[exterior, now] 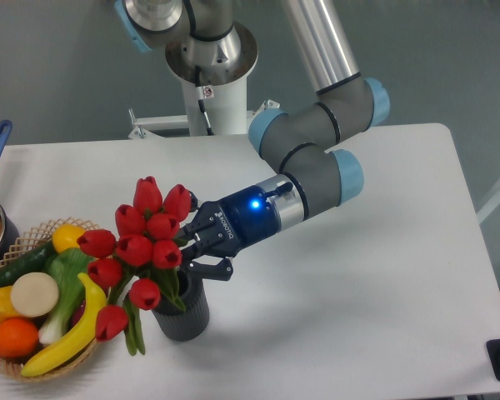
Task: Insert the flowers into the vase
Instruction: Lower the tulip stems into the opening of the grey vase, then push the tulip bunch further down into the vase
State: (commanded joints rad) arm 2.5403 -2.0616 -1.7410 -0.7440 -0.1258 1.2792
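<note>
Gripper (192, 246) closed on the flowers (142, 246) just above the vase (183, 310), stems already inside its mouth, buds leaning toward the basket (33, 237), presumably gripped low to steer the stems down.

Flowers (142, 242) red, green stems; vase (186, 312) dark grey; gripper (198, 247) black, blue light.

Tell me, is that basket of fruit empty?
No, the wicker basket holds a banana, an orange and other toy produce.

Stem ends hidden inside vase (183, 312)
</note>
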